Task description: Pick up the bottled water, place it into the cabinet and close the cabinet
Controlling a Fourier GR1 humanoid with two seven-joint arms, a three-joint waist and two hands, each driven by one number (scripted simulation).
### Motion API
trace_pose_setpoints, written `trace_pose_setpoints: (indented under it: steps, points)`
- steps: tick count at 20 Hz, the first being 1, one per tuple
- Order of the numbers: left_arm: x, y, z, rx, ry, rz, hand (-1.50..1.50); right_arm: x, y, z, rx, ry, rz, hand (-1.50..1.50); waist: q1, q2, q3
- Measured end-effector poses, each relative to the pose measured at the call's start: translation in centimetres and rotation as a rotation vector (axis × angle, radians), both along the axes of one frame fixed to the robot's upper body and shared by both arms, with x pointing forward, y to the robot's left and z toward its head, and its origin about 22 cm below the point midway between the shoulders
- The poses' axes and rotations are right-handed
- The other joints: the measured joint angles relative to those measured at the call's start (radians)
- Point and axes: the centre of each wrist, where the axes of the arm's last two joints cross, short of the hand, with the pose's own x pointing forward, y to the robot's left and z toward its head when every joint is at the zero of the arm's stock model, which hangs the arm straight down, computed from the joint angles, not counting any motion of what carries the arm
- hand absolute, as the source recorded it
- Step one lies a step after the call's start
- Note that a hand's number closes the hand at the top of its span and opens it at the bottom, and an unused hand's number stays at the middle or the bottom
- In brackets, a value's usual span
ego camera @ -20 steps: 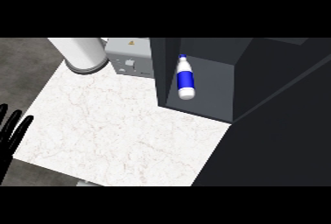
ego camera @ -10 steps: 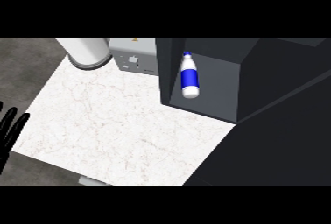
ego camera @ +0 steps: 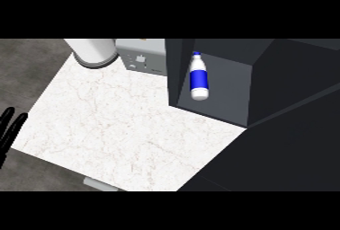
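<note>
The bottled water (ego camera: 199, 77), white with a blue label and blue cap, stands inside the open dark cabinet (ego camera: 219, 99) at the counter's back right. No hand touches it. My left hand (ego camera: 9, 130) shows at the left edge with straight fingers, resting off the counter's corner, far from the bottle. The right hand is not visible. A large dark panel (ego camera: 285, 148), seemingly the cabinet's door, fills the lower right and hides that part of the counter.
A white cylinder (ego camera: 91, 51) stands at the back left of the white marble counter (ego camera: 126, 126). Beside it sits a grey appliance (ego camera: 140, 58) against the cabinet's left wall. Dark floor lies beyond the counter's left edge.
The view has shifted slightly, so the counter and cabinet sit a little further right. My left hand has slid further out past the left edge. The bottle stays in the cabinet.
</note>
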Motion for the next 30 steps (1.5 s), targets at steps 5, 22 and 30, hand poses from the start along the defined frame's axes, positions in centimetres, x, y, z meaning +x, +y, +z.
trace_pose_setpoints:
  steps: [5,22,30]
  points:
    - [0.1,0.2,0.0,0.004,0.009,-0.006,-1.50,1.8,0.4,0.4,-0.039,-0.029,-0.036,1.50,-0.001,-0.007,0.000]
    - [0.7,0.8,-0.4,-0.010,0.029,0.004,-1.50,12.7,4.5,1.3,-0.198,0.006,-0.197,1.50,-0.013,-0.023,0.008]
    - [0.4,1.6,-1.3,-0.019,0.051,0.041,-1.50,19.7,9.2,3.7,-0.165,0.059,-0.445,1.50,-0.051,-0.032,0.016]
